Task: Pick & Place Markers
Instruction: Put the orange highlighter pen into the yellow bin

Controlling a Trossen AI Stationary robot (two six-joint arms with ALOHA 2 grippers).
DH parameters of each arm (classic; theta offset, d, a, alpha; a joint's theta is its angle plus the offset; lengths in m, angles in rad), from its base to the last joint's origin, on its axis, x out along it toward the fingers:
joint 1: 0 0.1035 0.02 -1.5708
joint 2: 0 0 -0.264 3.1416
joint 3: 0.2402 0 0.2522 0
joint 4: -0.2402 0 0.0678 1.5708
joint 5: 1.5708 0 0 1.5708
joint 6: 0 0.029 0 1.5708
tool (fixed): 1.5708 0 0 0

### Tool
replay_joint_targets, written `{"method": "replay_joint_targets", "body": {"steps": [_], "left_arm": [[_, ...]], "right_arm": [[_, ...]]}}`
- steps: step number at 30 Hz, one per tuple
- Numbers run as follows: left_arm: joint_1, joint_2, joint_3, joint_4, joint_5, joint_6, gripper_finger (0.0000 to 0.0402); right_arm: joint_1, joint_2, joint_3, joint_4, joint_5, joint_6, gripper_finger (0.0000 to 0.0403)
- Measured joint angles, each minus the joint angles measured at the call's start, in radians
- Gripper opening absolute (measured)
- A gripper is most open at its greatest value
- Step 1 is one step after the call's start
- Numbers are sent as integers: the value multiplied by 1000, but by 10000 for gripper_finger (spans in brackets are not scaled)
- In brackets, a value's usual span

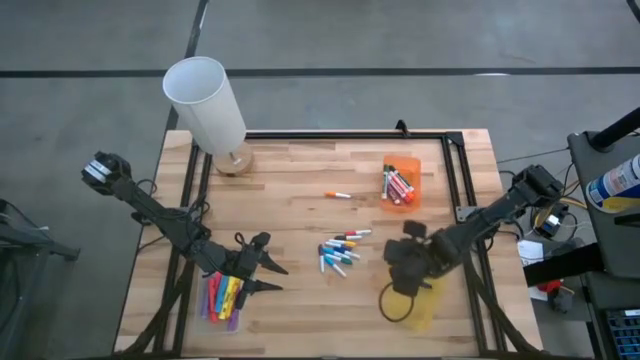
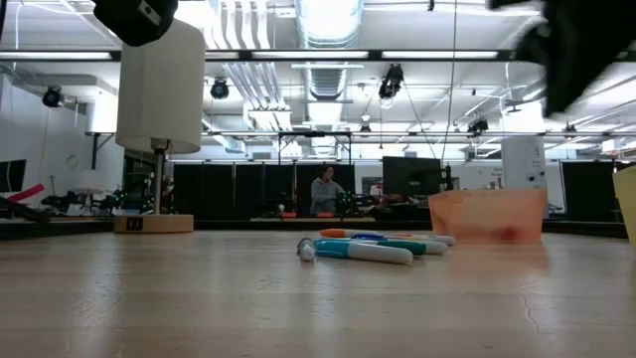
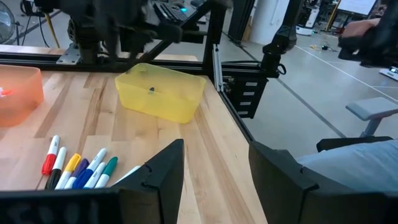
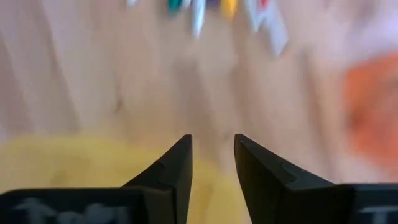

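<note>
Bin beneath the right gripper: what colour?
Translucent yellow bin, clearest in the left wrist view.

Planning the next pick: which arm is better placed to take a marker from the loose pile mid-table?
Probably right: its tool hangs open beside the loose markers; the left tool sits farther off.

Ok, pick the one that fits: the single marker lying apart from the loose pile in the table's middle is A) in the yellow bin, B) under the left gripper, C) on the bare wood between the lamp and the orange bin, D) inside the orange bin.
C: in the high view the lone marker lies on bare wood, with the lamp on one side and the orange bin on the other, apart from the loose pile.
</note>
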Motion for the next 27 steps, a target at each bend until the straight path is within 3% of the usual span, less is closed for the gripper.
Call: {"method": "replay_joint_targets", "body": {"steps": [3,7,14,27], "left_arm": [[0,0,0,0,0,0,174],[0,0,0,0,0,-5,174],[0,0,0,0,0,-6,174],[0,0,0,0,0,-6,174]], "right_arm": [[-74,0,47,30,70,-139,105],[-199,0,87,110,76,-241,103],[-382,2,115,260,4,-487,130],[-664,34,101,441,-175,-661,201]]}}
